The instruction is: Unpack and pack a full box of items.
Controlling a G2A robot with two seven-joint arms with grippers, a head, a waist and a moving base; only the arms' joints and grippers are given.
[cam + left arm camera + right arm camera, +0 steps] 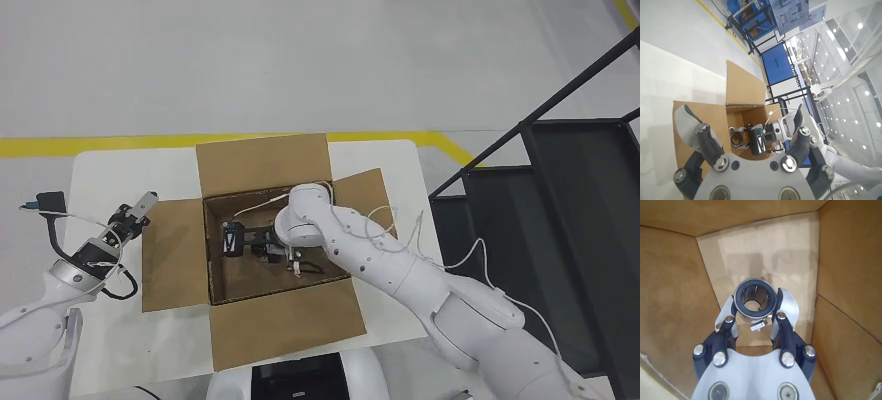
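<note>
An open cardboard box (176,255) stands in the middle of the white table, its flaps folded out. My right arm reaches down into it. My right gripper (756,298) is shut on a metal cylinder bearing (755,300) with a black end ring, held just above the box floor (761,256). In the top view the bearing (232,242) sits near the middle of the box, mostly hidden under my right wrist, but the left wrist view shows it. My left gripper (743,117) is open and holds nothing, hovering beside the box's left flap (140,210).
The table (110,170) has bare room on the left and behind the box. A yellow floor line (100,146) runs behind the table. A black metal stair frame (560,200) stands to the right. The box's inner walls (668,285) close in around my right gripper.
</note>
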